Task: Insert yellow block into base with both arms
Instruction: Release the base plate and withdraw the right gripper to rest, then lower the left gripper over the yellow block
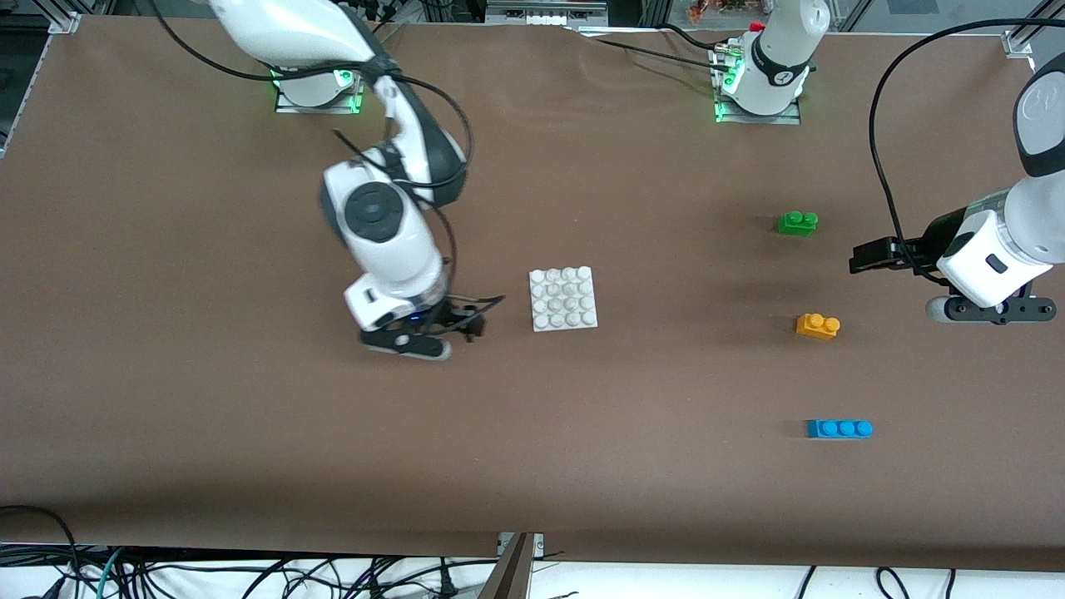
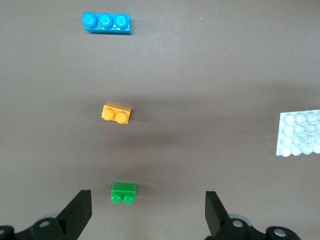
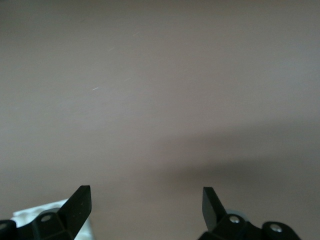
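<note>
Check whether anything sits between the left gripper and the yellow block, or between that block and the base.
Nothing visible blocks either path. The left gripper, fingers open, is up near the green brick, which lies farther from the front camera than the yellow block. Bare table separates the block from the base.

No legible text, labels, brand names, numbers or signs in any view. Small dark round emblem on the left arm's white base column [image 1: 783, 76], too small to read. Plain, unmarked faces on the yellow block [image 1: 817, 325], the base [image 1: 564, 299], the green brick [image 1: 798, 222] and the blue brick [image 1: 839, 428]. Bare brown surface [image 1: 250, 433], no markings.
</note>
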